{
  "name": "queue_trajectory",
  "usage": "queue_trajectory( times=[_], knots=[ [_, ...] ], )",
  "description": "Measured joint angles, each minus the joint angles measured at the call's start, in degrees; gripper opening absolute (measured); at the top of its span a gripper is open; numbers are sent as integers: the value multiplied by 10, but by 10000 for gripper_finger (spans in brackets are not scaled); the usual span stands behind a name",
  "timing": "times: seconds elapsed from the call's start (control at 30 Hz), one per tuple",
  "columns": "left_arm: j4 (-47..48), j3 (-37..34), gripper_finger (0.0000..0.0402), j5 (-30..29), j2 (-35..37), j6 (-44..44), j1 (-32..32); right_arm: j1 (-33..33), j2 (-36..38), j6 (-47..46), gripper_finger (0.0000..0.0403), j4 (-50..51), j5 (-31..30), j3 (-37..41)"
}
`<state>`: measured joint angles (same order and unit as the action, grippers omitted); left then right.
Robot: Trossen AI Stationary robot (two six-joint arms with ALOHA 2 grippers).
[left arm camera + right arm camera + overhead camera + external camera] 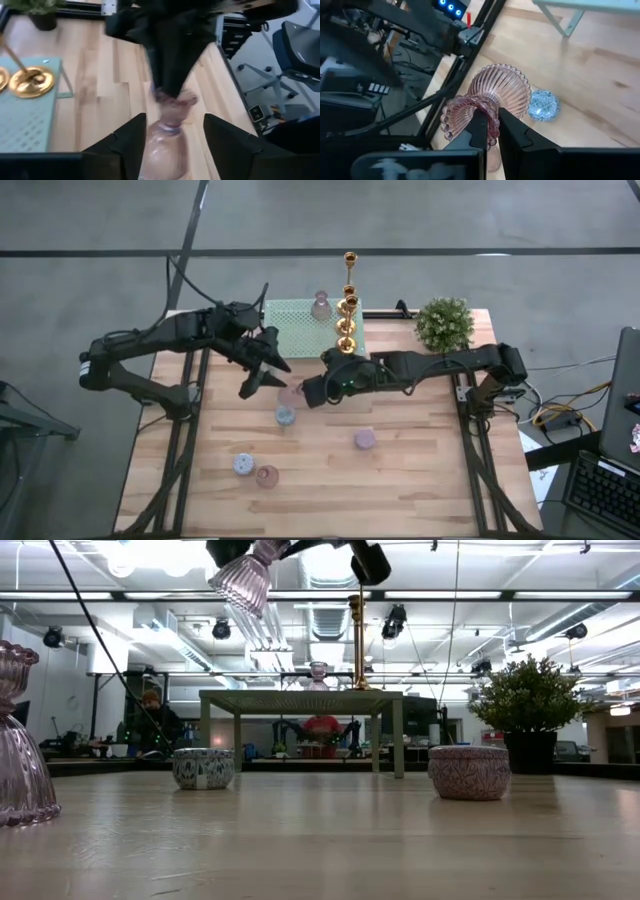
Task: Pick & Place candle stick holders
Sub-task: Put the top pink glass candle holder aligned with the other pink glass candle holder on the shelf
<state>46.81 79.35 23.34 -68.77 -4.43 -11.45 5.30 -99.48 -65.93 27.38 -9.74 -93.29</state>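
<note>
Right gripper (489,131) clamped tight on scalloped rim of pink glass holder (490,102) — thin edge is a spot my fingers can span. Holder held aloft over table (420,470) centre, tilted, above blue tin (285,416). Left gripper (172,135) parted, straddling same holder without touching — looks like handover, so grip is mine alone. Gold candlesticks (346,305) and second glass holder (321,306) upright on green rack (290,325), likely where this one goes.

Bright ceiling glare, blurred wrist views.
</note>
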Motion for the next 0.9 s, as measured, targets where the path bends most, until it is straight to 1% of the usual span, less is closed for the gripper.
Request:
queue_trajectory(
  times=[0.17, 0.4, 0.57, 0.67, 0.77, 0.9],
  knots=[
    [2, 0, 219, 0, 0, 0, 5, -1, 0, 13, 13, -3, -9, -20],
    [-2, 0, 220, 0, -8, 1, 6, -1, 0, 27, 13, -5, -12, -45],
    [-23, 0, 220, 1, -24, 24, 12, -1, 0, 39, 13, -5, -23, -55],
    [-20, 0, 220, 1, -34, 35, 12, -1, -1, 41, 13, -1, -25, -54],
    [-20, 0, 215, 1, -36, 38, 12, -1, -1, 35, 13, -1, -26, -51],
    [-22, 0, 189, 2, -37, 29, 12, -1, -1, 33, 13, -1, -26, -49]
  ],
)
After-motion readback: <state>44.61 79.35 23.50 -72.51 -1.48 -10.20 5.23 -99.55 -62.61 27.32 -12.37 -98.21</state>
